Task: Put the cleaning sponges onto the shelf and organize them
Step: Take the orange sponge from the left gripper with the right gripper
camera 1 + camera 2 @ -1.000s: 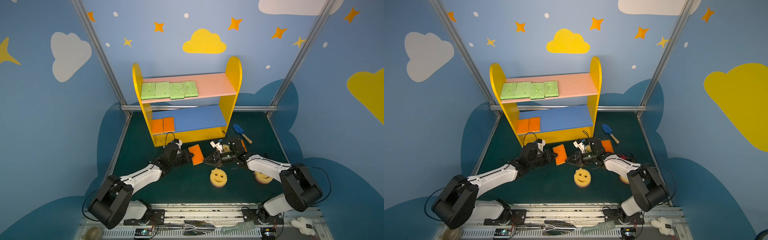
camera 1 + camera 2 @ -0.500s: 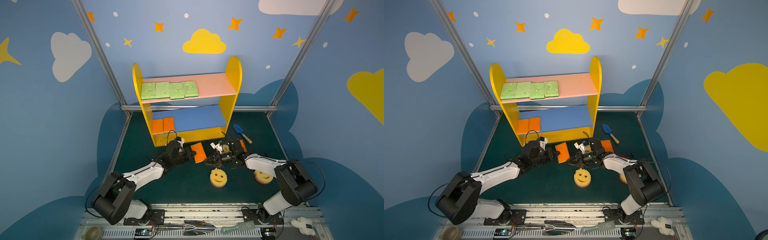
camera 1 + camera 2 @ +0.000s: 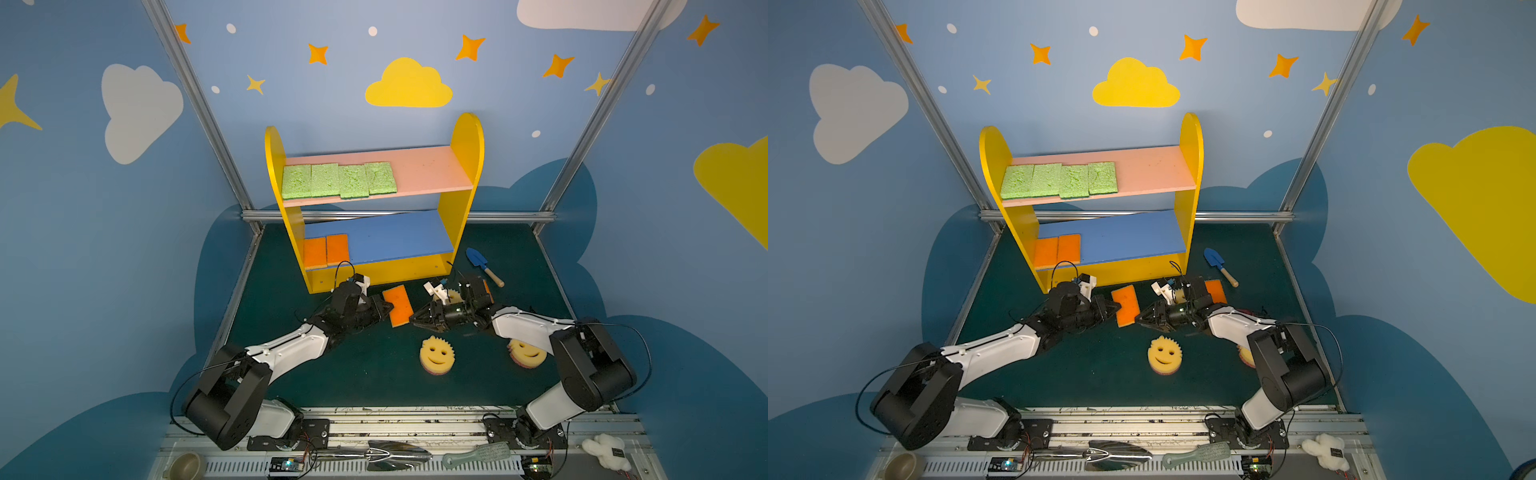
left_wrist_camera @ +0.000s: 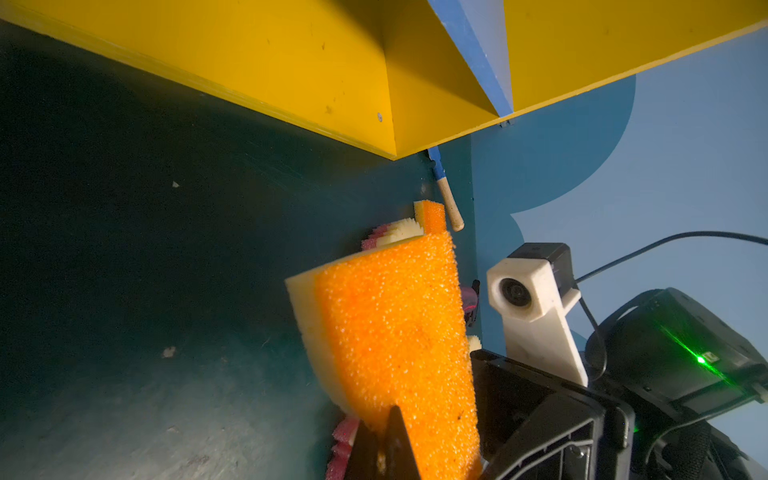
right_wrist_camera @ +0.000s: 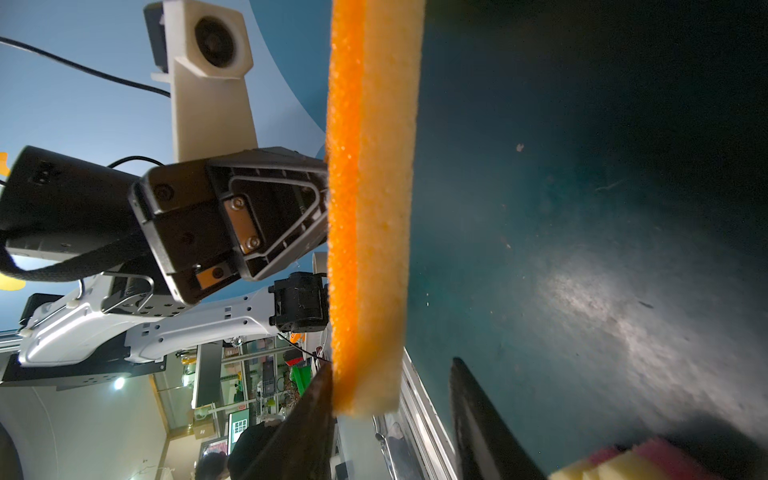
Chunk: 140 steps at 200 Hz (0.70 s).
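Orange scouring layer on yellow foam: the held sponge (image 3: 397,305) has tipped more upright and edged toward the shelf (image 3: 465,166) over the last second. It now hangs clear of the green mat (image 3: 374,386), just in front of the shelf's yellow base. My left gripper (image 3: 385,309) is clamped tight on one long edge, and the foam dents at the pinch. My right gripper (image 3: 415,319) has closed in on the opposite edge with its jaws about half apart. One finger (image 5: 307,399) touches the orange face; the other looks clear of the yellow side, though the wrist view is too steep to be sure. I read this as a handover or regrasp, with placing not yet begun.

Two orange-topped sponges (image 3: 326,250) lie side by side at the left end of the blue lower board (image 3: 395,237). Four open-pored green sponges (image 3: 338,180) fill the left half of the pink upper board (image 3: 428,170). On the mat, three scalloped smiley sponges (image 3: 436,355) show pink undersides, and one more orange sponge (image 3: 486,286) remains.
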Each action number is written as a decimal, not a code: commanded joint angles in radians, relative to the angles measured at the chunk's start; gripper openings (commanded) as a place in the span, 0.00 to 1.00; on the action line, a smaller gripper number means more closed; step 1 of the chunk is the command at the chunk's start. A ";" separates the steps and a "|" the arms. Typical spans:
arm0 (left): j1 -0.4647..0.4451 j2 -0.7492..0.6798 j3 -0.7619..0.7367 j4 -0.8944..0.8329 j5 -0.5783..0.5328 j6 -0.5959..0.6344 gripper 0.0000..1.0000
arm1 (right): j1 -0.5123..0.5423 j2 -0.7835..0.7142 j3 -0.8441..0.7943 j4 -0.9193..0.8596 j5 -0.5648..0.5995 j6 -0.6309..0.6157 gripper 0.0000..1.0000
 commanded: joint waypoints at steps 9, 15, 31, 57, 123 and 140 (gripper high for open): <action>-0.014 0.009 0.011 0.034 0.015 -0.010 0.03 | -0.004 0.004 0.023 0.012 0.002 -0.002 0.39; -0.014 0.009 0.010 0.032 0.013 -0.011 0.03 | -0.006 0.004 0.024 0.009 0.005 -0.004 0.37; -0.017 0.009 0.011 0.030 0.011 -0.011 0.03 | -0.009 0.006 0.023 0.009 0.005 -0.004 0.32; -0.017 0.013 0.014 0.029 0.011 -0.011 0.03 | -0.013 0.015 0.024 0.008 0.003 0.001 0.23; -0.029 0.022 0.009 0.049 0.021 -0.013 0.04 | -0.020 -0.007 0.009 0.008 0.012 0.002 0.00; -0.035 0.015 0.009 0.048 0.013 -0.013 0.06 | -0.021 -0.023 0.003 0.004 0.015 0.004 0.00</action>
